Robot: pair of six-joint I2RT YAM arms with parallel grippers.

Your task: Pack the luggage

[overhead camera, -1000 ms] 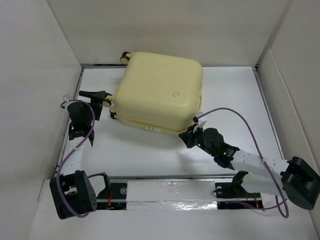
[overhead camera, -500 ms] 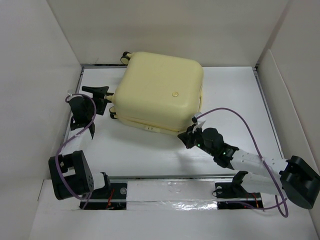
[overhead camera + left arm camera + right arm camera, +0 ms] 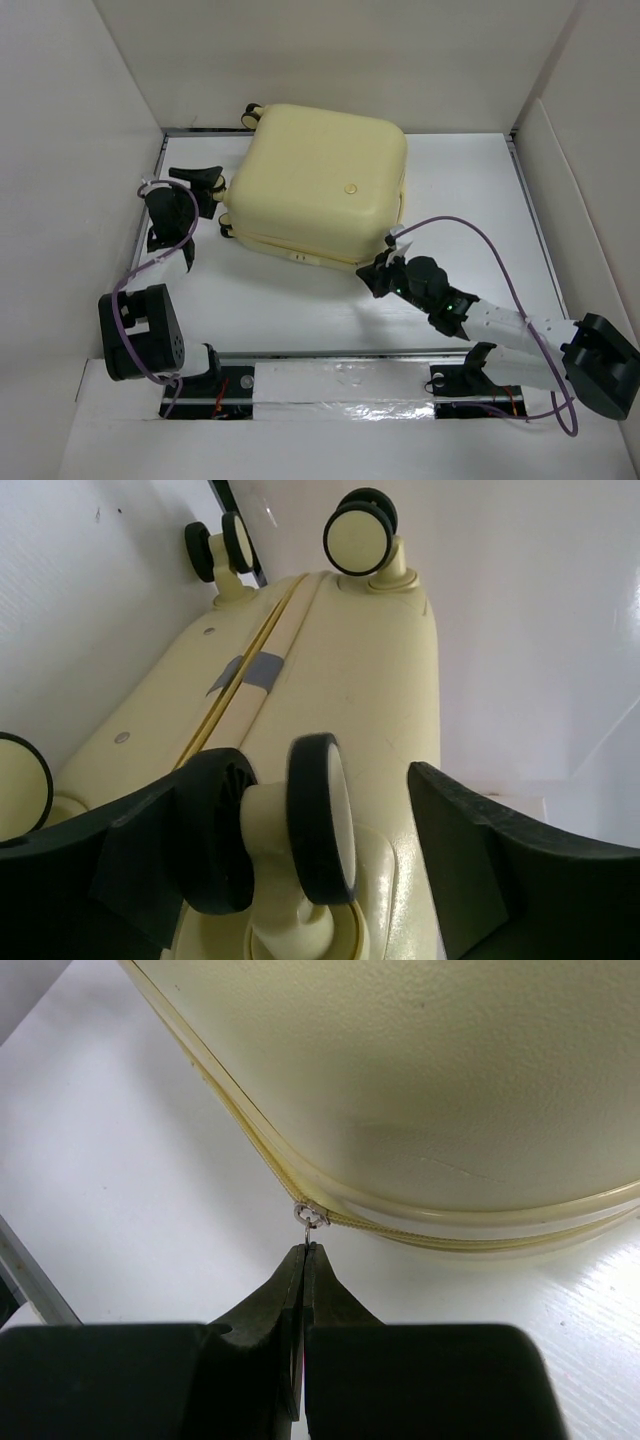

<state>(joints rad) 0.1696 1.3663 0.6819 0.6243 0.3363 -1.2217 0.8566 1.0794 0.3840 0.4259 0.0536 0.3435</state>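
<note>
On the luggage [image 3: 320, 185], right gripper [image 3: 302, 1260] clamped on the zip pull [image 3: 311, 1217], presumably to draw it; left gripper [image 3: 305, 800] open astride a wheel [image 3: 325, 825], likely bracing

Just one luggage [image 3: 320, 185] on the counter [image 3: 460, 180], with one small round emblem [image 3: 350, 187] on its shell and four casters [image 3: 318, 820] showing from the left wrist cam. One zipper pull [image 3: 311, 1216]. Then two robot arms, left arm [image 3: 170, 225] and right arm [image 3: 500, 325], plus two purple cables [image 3: 470, 228].
</note>
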